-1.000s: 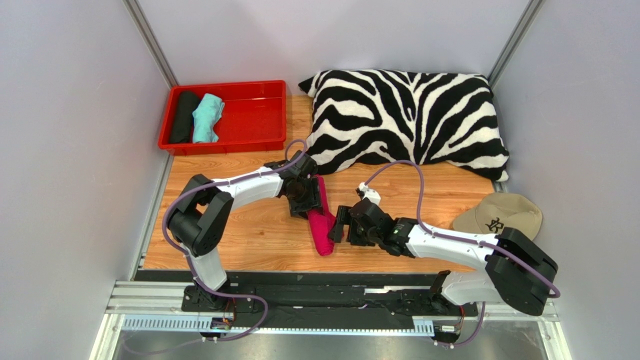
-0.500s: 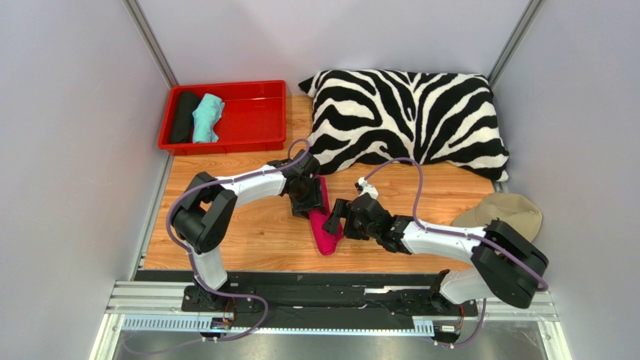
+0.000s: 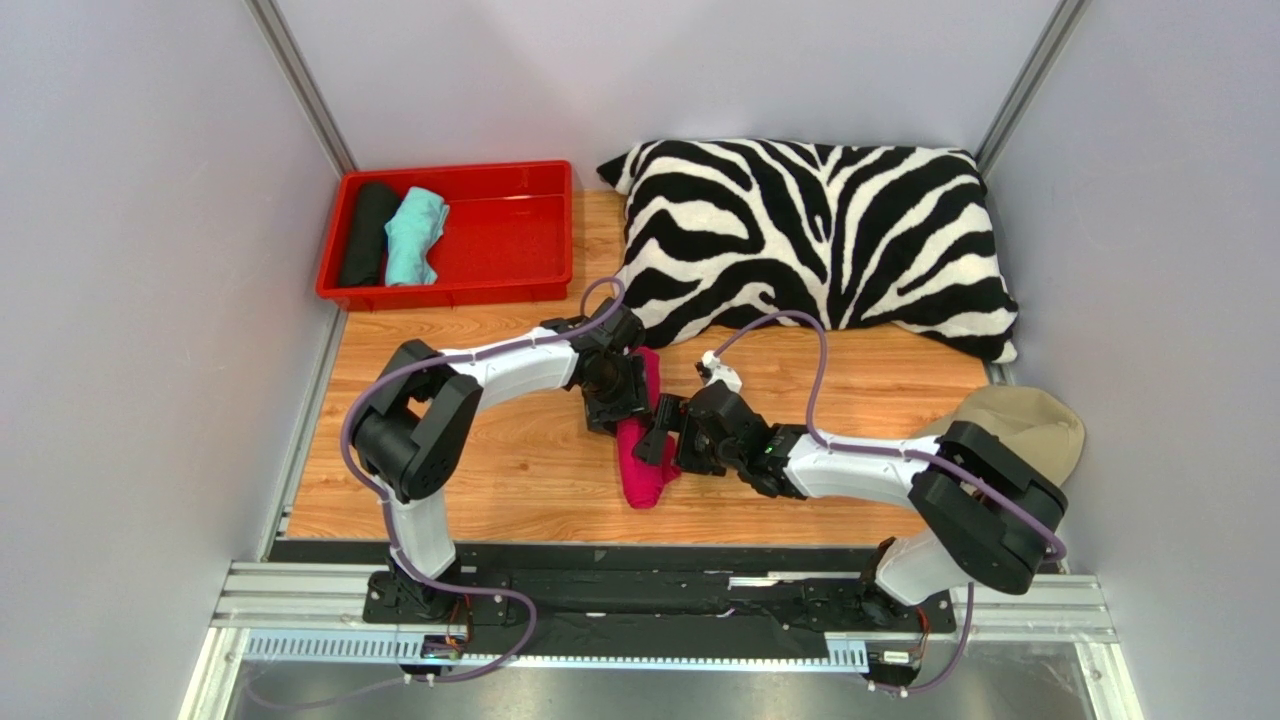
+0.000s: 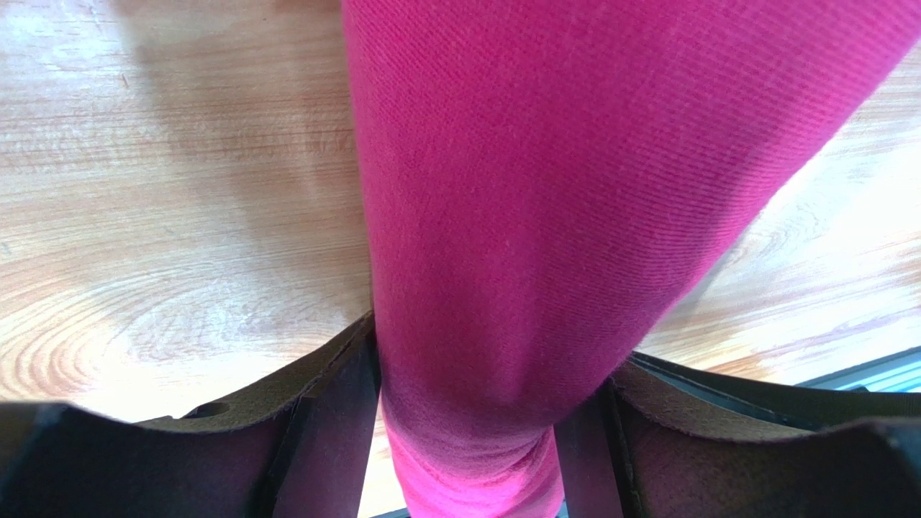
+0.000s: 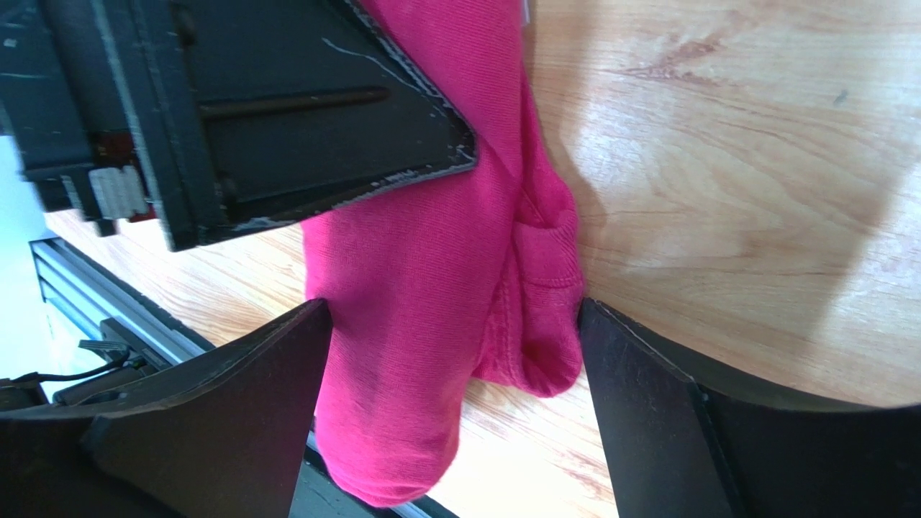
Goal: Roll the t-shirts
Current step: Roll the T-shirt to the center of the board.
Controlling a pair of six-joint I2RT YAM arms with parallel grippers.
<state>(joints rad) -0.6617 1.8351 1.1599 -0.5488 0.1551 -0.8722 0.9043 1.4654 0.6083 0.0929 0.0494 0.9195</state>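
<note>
While both arms reach into the middle of the frame, the pink shirt [image 3: 643, 468] lies rolled up on the table [image 3: 496, 465], just below the pillow [image 3: 812, 233]. The roll runs from upper right down to lower left, lengthwise.

Left gripper [image 3: 624, 402] sits on the upper end of the roll. Left wrist view: cloth fills the gap, and both fingers [image 4: 324, 432] press against its sides. The roll narrows where they pinch it, so the jaws are clamped on the shirt.

Right gripper [image 3: 661, 438] comes in from the right, lower down the roll. Jaws are wide. Right wrist view: its fingers [image 5: 216, 432] straddle the free end, one on each side, edges right at the cloth. No visible squeeze there. The left gripper's black body shows in the upper left of that view, on top of the shirt.

Roll end looks folded and bunched, with a seam visible near the right-hand finger.

Upper left of the overhead view: red tray [image 3: 526, 270] with a black roll [image 3: 367, 233] and a teal roll [image 3: 413, 236] lying side by side at its left end, touching. Cap [image 3: 1037, 420] sits at the right edge, partly behind the right arm.
</note>
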